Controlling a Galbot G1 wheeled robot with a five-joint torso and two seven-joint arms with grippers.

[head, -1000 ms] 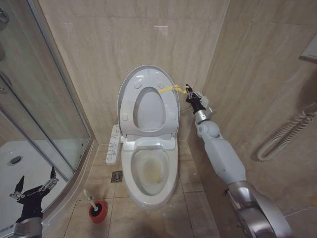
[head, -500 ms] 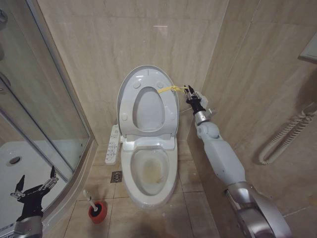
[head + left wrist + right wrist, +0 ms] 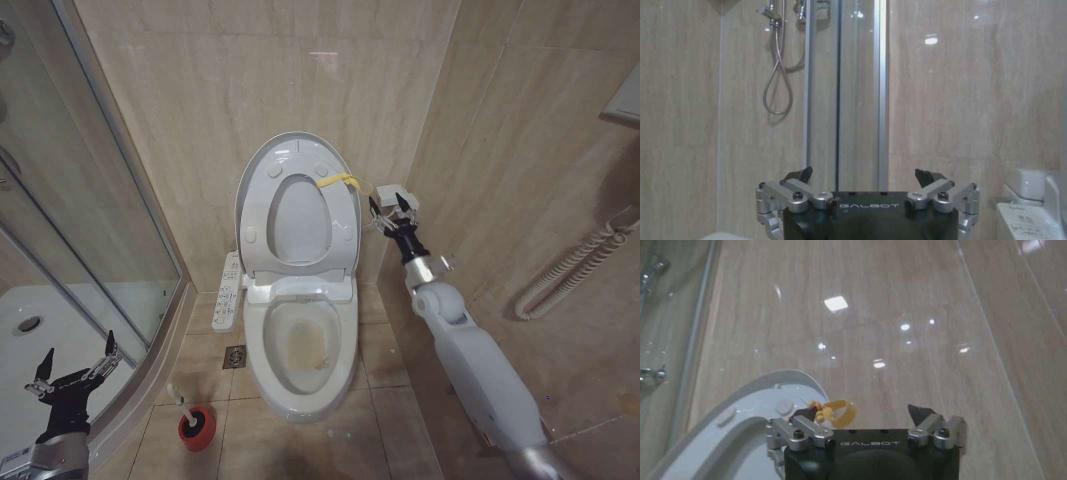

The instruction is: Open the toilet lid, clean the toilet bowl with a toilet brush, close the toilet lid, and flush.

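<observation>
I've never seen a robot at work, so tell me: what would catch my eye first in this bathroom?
First the toilet lid, raised upright against the back wall with a yellow strap at its edge, over the stained toilet bowl. Just right of the strap hangs the right pincer, open and holding nothing. At lower left the left pincer waits open near the toilet brush in its red cup.

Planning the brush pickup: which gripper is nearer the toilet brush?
Left. The left gripper hovers open just beside the toilet brush; the right gripper is up beside the raised toilet lid.
</observation>
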